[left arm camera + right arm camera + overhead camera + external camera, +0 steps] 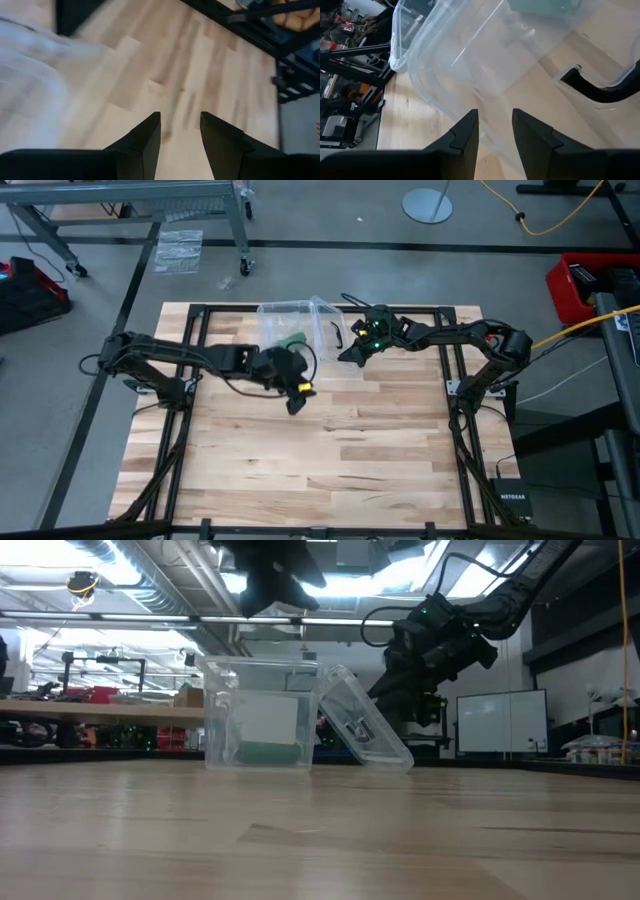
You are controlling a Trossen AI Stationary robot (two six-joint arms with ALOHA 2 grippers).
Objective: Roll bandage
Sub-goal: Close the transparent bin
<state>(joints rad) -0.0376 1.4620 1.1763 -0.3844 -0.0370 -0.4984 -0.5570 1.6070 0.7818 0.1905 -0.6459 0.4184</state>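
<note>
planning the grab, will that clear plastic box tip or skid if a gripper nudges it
Probably skids: the clear box looks thin-walled and nearly empty, holding only the green bandage, so it is likely light on the smooth wooden table. Tipping seems less likely, since it sits flat. Its lid leans loose against one side and may slide off.

Green bandage (267,752) inside clear plastic box (225,715), lid (365,732) ajar.

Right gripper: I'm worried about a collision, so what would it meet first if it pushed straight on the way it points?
Probably the clear plastic box's lid. In the right wrist view the right gripper has open, empty fingers, with the leaning lid directly ahead and the green bandage inside the box, beyond it. Exact depth is unclear.
</note>
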